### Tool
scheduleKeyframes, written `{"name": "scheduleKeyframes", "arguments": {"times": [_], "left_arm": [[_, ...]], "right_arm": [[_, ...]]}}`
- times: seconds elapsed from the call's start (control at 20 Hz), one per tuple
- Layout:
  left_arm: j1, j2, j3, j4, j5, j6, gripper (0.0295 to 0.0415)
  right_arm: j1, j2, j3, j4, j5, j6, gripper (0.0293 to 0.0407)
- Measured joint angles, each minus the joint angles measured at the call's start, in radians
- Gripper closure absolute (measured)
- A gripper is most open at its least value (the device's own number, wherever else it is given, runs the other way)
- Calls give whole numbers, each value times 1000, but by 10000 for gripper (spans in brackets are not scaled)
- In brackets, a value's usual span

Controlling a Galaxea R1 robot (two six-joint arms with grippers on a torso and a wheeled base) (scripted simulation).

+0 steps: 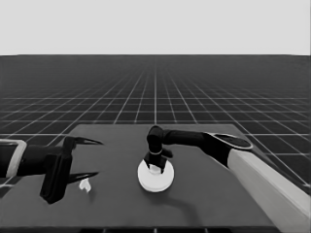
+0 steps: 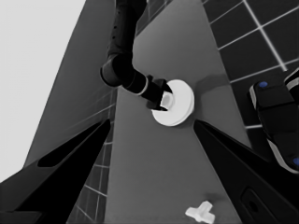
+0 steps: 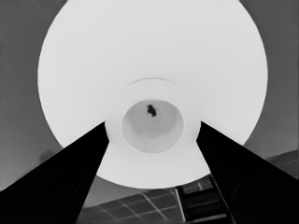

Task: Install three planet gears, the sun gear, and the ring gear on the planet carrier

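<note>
Right now the right gripper (image 1: 154, 166) stands over the middle of the table, and its two fingers sit on either side of the raised hub of the larger round part (image 1: 156, 179). They seem to be clamped on that hub. In the right wrist view the hub looks like a short round cup with a small dark hole at the bottom, and the wide white disc (image 3: 154, 70) spreads out smooth and flat all around it.

No small gears and no smaller round part can be seen. My guess is that they are under the big disc, so this looks like the last step: putting the big part on top. Next the fingers would need to let go and lift straight up without tugging the disc sideways.

The left gripper (image 1: 92, 158) waits at the left end of the table with its fingers wide apart. A thin white piece (image 1: 85, 185) lies on the table (image 1: 204, 194) just beside its lower finger, not held. It looks lumpy, with little arms.
</note>
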Motion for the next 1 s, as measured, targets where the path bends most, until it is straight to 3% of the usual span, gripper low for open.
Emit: {"name": "scheduleKeyframes", "arguments": {"times": [0.5,0.55,0.6,1.0], "left_arm": [[0,0,0,0,0,0,326],[0,0,0,0,0,0,326],[0,0,0,0,0,0,326],[0,0,0,0,0,0,326]], "right_arm": [[0,0,0,0,0,87,351],[0,0,0,0,0,92,327],[0,0,0,0,0,96,319],[1,0,0,0,0,100,315]]}}
